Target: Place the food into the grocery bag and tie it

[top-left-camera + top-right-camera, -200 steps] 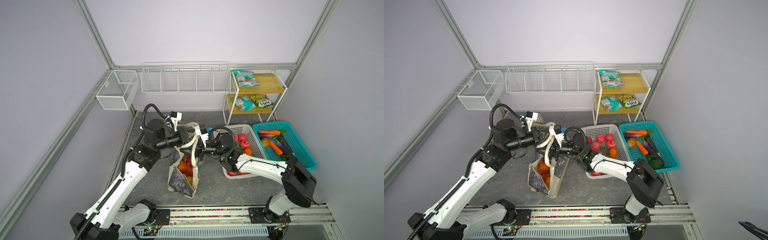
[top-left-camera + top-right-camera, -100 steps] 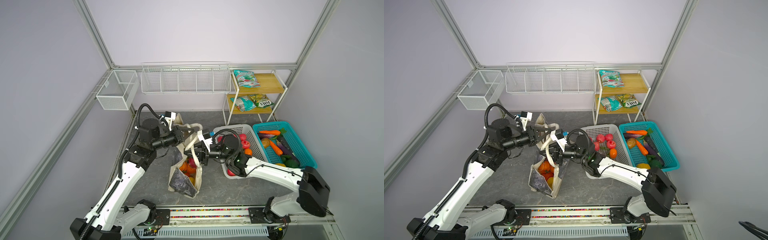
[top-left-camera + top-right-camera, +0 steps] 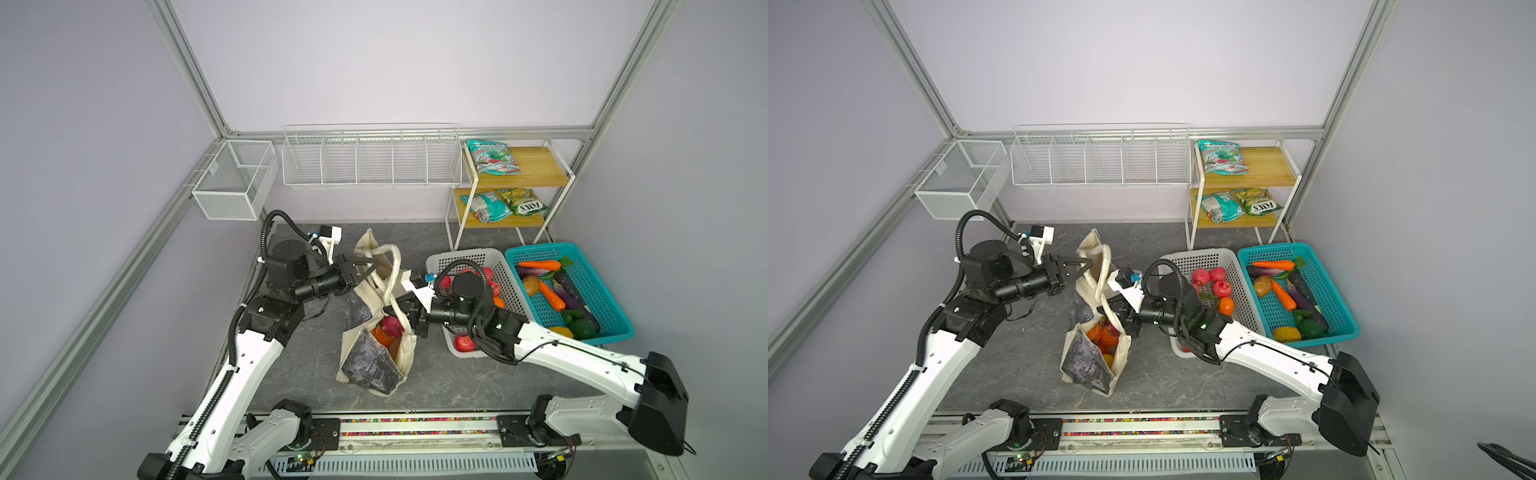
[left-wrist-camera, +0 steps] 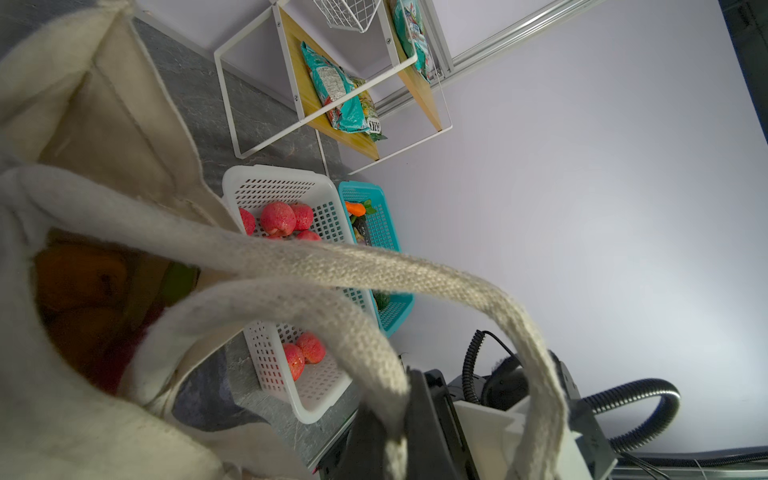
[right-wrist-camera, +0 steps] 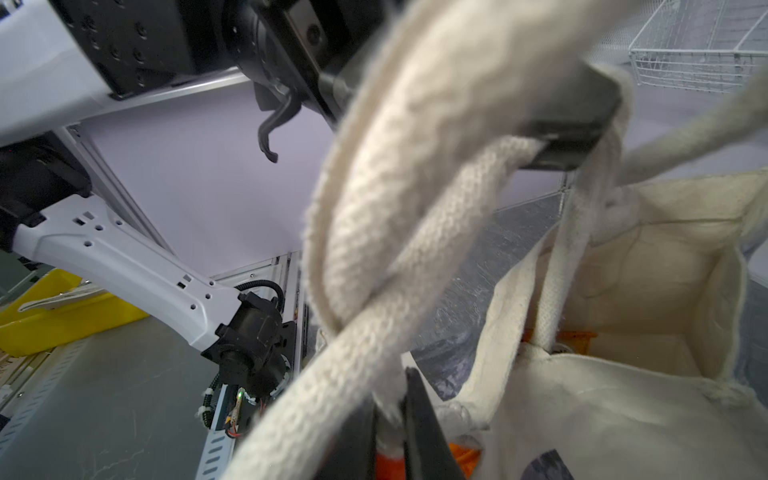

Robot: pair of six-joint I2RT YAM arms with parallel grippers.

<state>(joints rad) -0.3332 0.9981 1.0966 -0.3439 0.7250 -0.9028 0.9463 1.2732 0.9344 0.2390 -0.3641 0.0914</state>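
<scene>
Above the laden canvas tote [image 3: 365,361], its limp webbing handles [image 3: 394,266] are being pinched by left claw [image 3: 370,266] and right claw [image 5: 392,395]; sagging is being expected.

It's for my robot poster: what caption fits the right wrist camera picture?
Tying time: the right gripper pinches one handle of the bag, crossing the other handle, near the left gripper.
</scene>
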